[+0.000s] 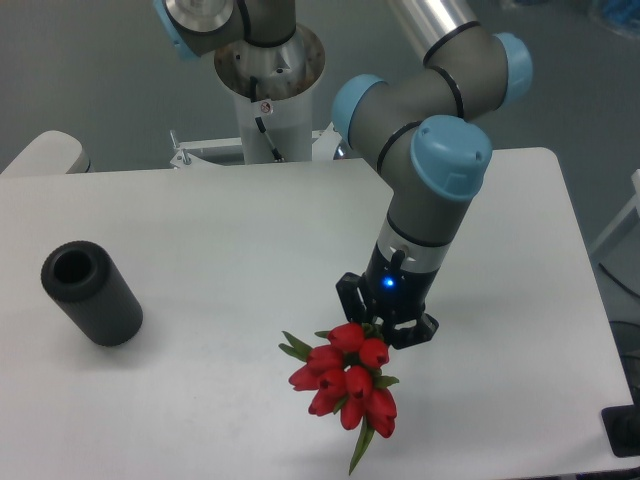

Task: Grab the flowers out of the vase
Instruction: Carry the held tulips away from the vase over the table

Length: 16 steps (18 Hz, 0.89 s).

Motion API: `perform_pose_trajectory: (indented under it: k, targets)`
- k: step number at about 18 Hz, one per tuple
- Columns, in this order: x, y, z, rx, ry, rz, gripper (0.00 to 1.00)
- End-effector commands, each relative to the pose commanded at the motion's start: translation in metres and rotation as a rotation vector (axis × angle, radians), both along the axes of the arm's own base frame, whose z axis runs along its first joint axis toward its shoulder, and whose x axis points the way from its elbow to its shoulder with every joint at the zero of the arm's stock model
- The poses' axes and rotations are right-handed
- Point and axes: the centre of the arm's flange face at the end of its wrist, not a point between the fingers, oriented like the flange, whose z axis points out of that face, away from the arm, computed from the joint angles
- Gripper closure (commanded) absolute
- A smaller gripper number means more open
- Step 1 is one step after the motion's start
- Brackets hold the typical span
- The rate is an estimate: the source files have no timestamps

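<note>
The flowers point(345, 382), a bunch of red tulip buds with green leaves, hang at the front of the white table, heads toward the camera. My gripper point(385, 322) is shut on them just behind the buds; their stems are hidden under it. The black cylindrical vase point(90, 292) stands far to the left, its round opening empty and facing up-left. The gripper and flowers are well apart from the vase.
The white table point(230, 230) carries the vase only. The arm's base column point(268, 90) rises behind the table's far edge. A dark object point(625, 430) sits at the lower right corner past the table's edge.
</note>
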Motion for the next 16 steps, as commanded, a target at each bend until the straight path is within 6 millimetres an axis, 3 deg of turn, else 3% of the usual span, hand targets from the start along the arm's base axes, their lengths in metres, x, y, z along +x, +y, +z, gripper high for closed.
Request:
perform_pose_trajectory:
  k: [5,11,16]
  targets:
    - [0.001,0.0,-0.017,-0.137,0.079,-0.09,0.95]
    - [0.017,0.019,-0.035,-0.218,0.119,-0.134,0.96]
    - [0.021,0.02,-0.042,-0.228,0.116,-0.14,0.95]
